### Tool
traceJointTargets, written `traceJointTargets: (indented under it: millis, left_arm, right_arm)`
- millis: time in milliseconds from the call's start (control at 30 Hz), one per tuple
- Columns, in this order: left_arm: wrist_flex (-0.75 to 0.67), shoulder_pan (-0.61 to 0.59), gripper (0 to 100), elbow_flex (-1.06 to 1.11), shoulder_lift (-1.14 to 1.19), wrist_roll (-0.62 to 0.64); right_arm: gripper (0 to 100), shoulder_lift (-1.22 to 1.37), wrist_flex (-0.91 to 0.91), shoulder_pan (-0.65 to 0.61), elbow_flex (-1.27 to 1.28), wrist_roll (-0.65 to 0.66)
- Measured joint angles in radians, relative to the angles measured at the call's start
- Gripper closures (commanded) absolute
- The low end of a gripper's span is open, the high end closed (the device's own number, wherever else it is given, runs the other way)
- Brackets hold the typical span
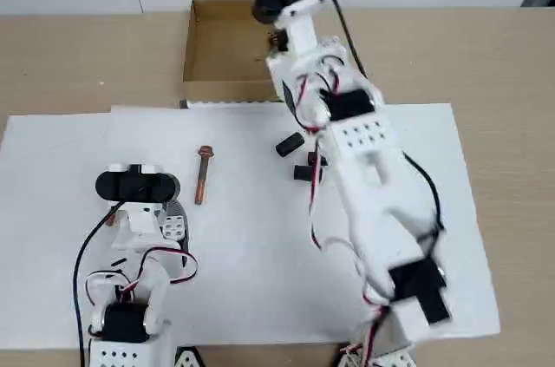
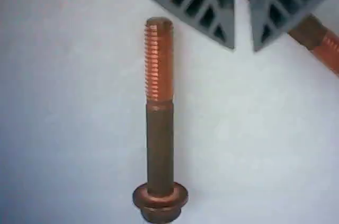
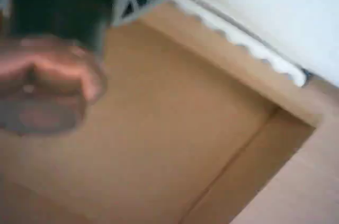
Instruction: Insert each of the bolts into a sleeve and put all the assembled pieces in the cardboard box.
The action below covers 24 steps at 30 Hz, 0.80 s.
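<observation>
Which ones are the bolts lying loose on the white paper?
Find the big white paper sheet next to the cardboard box. On its left half lie the two loose bolts. They are long, thin and copper-coloured, while the three sleeves near the middle are short and black.

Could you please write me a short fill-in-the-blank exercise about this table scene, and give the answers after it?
1. The loose bolts lie on a white sheet of ____.
2. The right gripper hangs over the cardboard ____.
3. The sleeves beside the right arm are ____ in colour.
Missing words: paper; box; black.
</observation>
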Motion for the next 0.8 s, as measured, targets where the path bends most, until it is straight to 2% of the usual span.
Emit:
traceJointTargets:
  millis: [333, 533, 633, 800]
  left_arm:
    - [0.000, 0.000, 99, 0.000, 0.000, 0.000]
    - [0.000, 0.000, 99, 0.000, 0.000, 0.000]
    - [0.000, 0.000, 99, 0.000, 0.000, 0.000]
    - [0.000, 0.000, 99, 0.000, 0.000, 0.000]
  right_arm:
    - [99.1, 0.400, -0.166, 0.003, -0.249, 0.265]
    - [83.5, 0.516, -0.114, -0.020, -0.342, 0.344]
    - [84.8, 0.537, -0.101, -0.041, -0.358, 0.351]
    - [94.4, 0.537, -0.097, -0.041, -0.376, 0.351]
